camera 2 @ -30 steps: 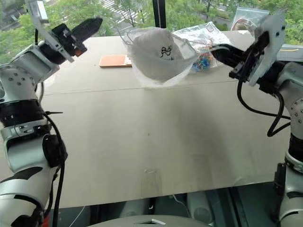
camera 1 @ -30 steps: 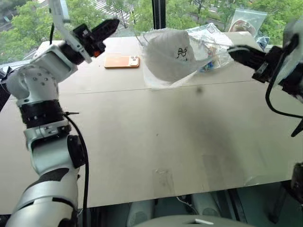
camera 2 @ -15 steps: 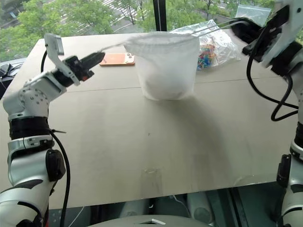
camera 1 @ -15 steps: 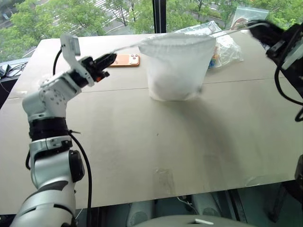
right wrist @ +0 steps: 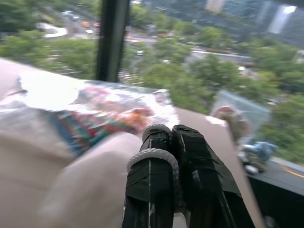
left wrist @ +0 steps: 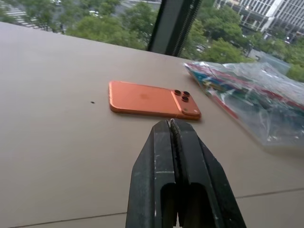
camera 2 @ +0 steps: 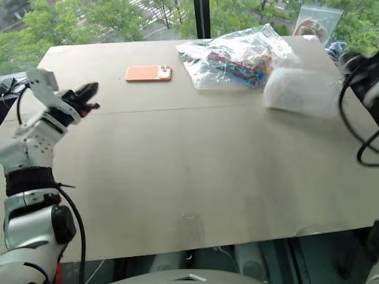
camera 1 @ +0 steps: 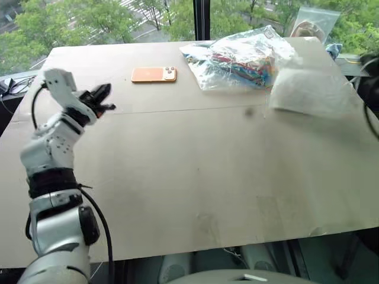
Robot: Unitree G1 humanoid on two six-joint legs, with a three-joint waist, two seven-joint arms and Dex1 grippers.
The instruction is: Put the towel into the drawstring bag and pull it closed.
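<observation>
The drawstring bag (camera 1: 308, 90) hangs bulging from my right gripper over the table at the far right, milky white, next to the clear plastic bag. The towel is hidden; I cannot tell whether it is inside. My left gripper (camera 1: 102, 96) hovers over the table's left side, far from the bag and shut on nothing; in the left wrist view its fingers (left wrist: 171, 124) press together and point toward the orange phone. My right gripper (right wrist: 168, 135) is shut just above the white bag (right wrist: 90, 190), and the bag's pale cord shows looped at its fingers.
An orange phone (camera 1: 154, 74) lies at the back left of centre. A clear plastic bag of colourful items (camera 1: 240, 58) sits at the back, touching the white bag. A small clear zip bag (camera 1: 312, 22) stands at the far right corner. The table's right edge runs close beside the bag.
The bag hung stretched between both grippers by its cord; now it hangs from my right gripper alone, at the right. My left gripper has let go and dropped down to the left.
</observation>
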